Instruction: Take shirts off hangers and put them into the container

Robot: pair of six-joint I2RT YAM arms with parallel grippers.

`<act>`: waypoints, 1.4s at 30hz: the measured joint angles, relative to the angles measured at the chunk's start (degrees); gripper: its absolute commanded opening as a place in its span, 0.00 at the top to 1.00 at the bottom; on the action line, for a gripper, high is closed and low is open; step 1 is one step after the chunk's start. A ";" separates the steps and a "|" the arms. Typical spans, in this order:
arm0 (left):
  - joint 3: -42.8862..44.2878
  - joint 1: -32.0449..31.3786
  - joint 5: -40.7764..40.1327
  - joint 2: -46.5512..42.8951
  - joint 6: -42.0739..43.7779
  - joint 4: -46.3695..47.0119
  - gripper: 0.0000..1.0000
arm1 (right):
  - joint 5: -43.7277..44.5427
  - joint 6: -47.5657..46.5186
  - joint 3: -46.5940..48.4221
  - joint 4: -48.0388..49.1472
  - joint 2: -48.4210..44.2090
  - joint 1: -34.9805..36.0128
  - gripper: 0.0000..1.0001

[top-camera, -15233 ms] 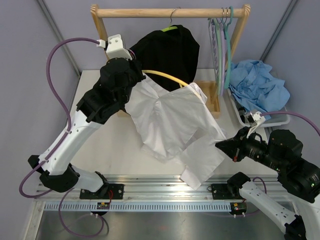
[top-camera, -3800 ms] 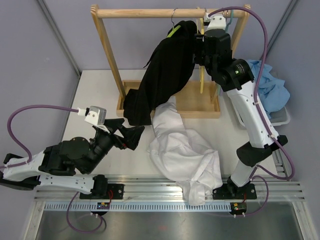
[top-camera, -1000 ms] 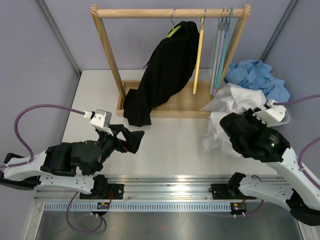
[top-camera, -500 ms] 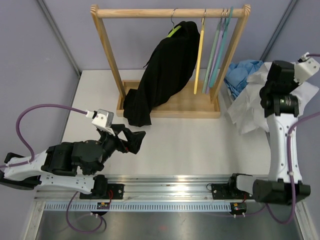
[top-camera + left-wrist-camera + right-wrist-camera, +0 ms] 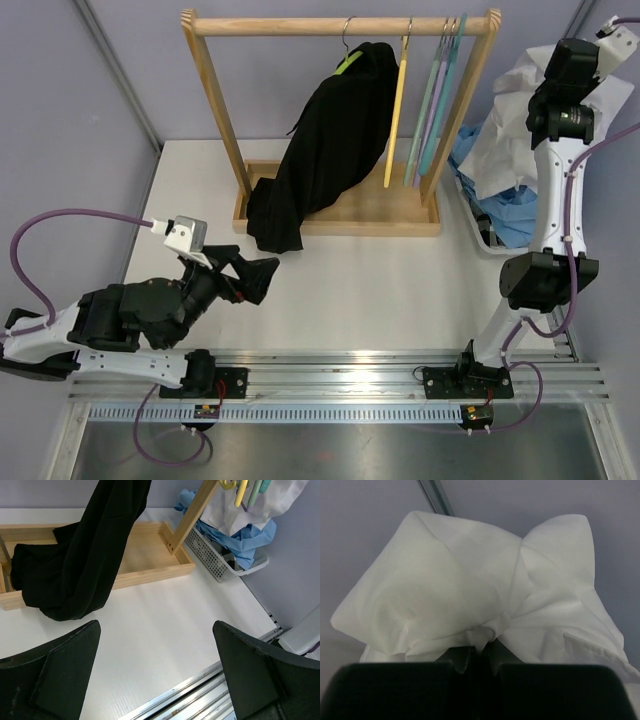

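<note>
1. Up over the small white-translucent plastic bin [image 5: 478,222] on your right, the plain white collared shirt [image 5: 505,130] now hangs high; a second ago it was already in your right claw.
2. Your right claw [image 5: 480,652] is pinched tight on a wad of it.
3. Left claw [image 5: 155,630] sits wide open, empty.
4. Looks ready to drop in; the long-sleeved black shirt [image 5: 325,150] still hangs on its lime green hanger [image 5: 347,62].
</note>
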 measured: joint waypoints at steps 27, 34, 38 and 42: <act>-2.40 0.00 -0.59 -2.99 -3.43 -2.16 0.01 | -9.81 9.99 -10.73 -8.26 27.61 -4.52 0.94; -2.40 0.00 -0.57 -2.78 -3.48 -2.16 0.01 | -12.41 10.25 -3.74 -13.20 30.97 -5.27 0.60; -2.40 0.00 -0.57 -2.78 -3.74 -2.16 0.01 | -15.32 11.04 -4.96 -11.13 29.68 -5.44 0.03; -2.40 0.00 -0.57 -2.64 -3.87 -2.19 0.01 | -17.22 10.82 -13.27 -7.76 22.32 -5.31 0.01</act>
